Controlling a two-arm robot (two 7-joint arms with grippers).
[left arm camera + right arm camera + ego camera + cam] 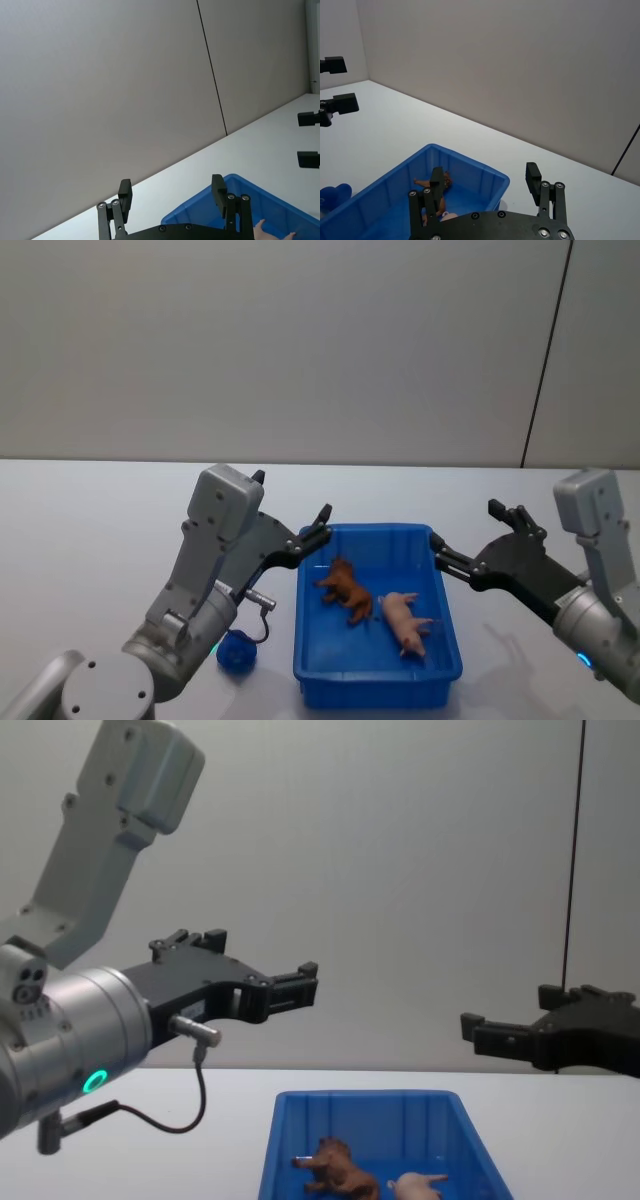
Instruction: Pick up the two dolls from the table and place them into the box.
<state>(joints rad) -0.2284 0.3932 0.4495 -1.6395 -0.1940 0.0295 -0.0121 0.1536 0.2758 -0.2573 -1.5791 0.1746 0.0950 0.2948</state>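
- Head view: the brown doll [347, 591] and the pink doll [405, 621] lie on the floor of the box [375, 674], brown at ten o'clock of pink. I judge the placing done.
- The box sits on the counter [100, 530], between the arms.
- The left hand [171, 185] hovers raised at the box's nine o'clock, fingers apart and empty.
- The right hand [485, 172] hovers at three o'clock, fingers apart and empty, probably clearing the rim.

The box [375, 688] is open from above (walls all round), a blue object [236, 652] beside its left wall.
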